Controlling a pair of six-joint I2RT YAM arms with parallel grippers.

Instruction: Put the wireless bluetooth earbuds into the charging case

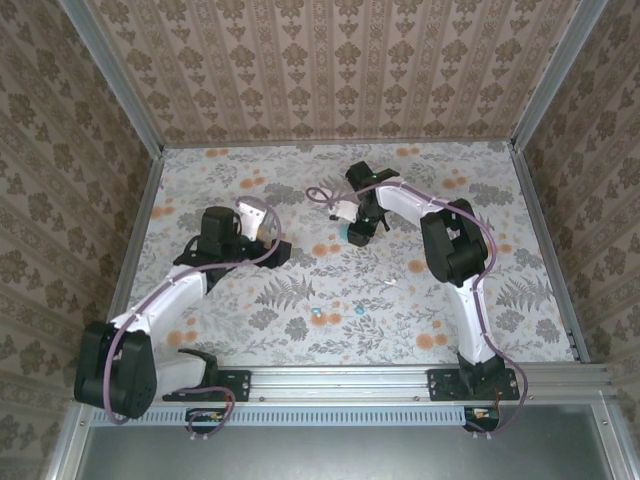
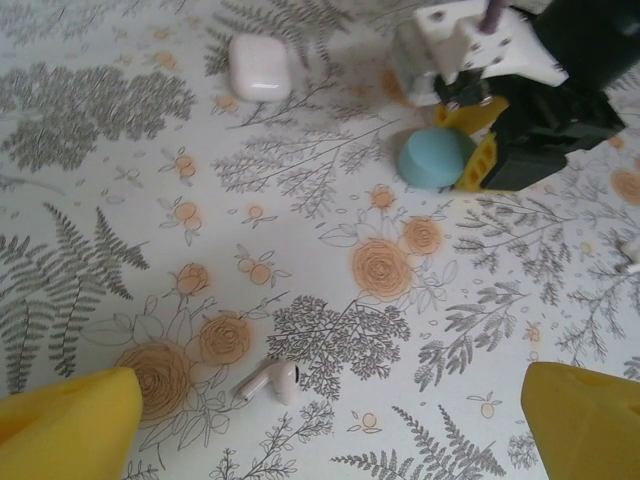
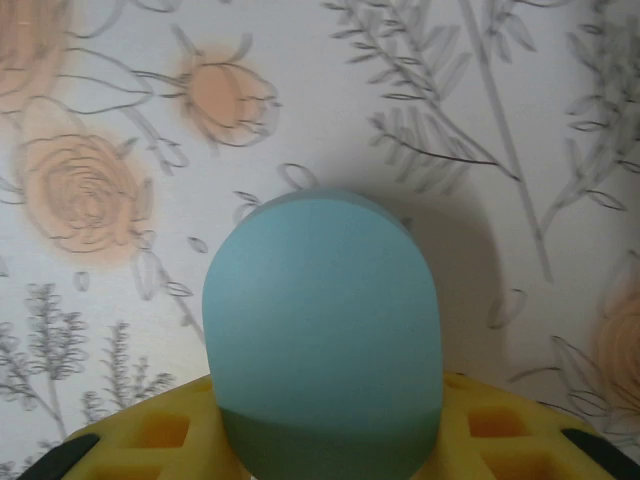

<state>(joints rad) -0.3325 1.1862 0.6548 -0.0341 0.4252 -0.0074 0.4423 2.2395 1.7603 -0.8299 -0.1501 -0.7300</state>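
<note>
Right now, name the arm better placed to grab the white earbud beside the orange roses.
Left, likely. The white earbud lies just ahead of the open left gripper, while the right gripper sits around the teal case, farther away.

Left arm (image 1: 165,300): elbow folded at near left, forearm reaching toward centre. Left tool (image 2: 330,430) is angled downward, jaws fully apart. Right arm (image 1: 470,300): extended to far centre, wrist bent down. Right tool (image 1: 357,228) is held low, jaws narrowed, grip unconfirmed.
</note>
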